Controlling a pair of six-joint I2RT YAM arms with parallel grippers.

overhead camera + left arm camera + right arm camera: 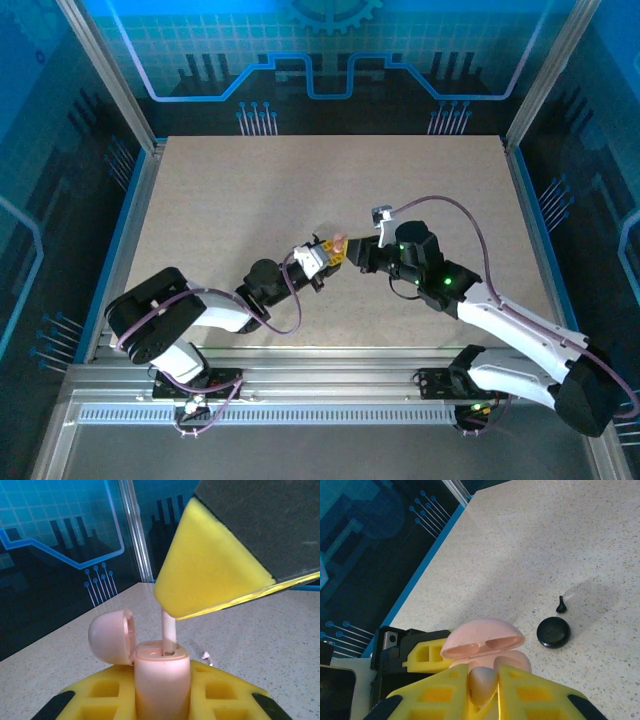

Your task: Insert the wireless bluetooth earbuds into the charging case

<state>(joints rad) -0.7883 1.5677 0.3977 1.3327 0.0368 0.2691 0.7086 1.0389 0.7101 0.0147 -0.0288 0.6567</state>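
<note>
My left gripper point(162, 692) is shut on the pale pink charging case point(162, 677) and holds it upright above the table, its domed lid point(111, 636) swung open to the left. My right gripper point(484, 682) is shut on a pale pink earbud point(484, 686) right over the case point(485, 642). In the left wrist view the earbud's stem point(168, 630) reaches down into a slot in the case top. A second pink earbud point(206, 655) lies on the table behind the case. From above, both grippers point(318, 258) point(342, 246) meet at mid-table.
A round black case point(553, 632), closed, lies on the table beyond the pink case, with a small black earbud point(561, 604) just past it. The speckled tabletop point(250, 190) has metal rails and blue walls around it.
</note>
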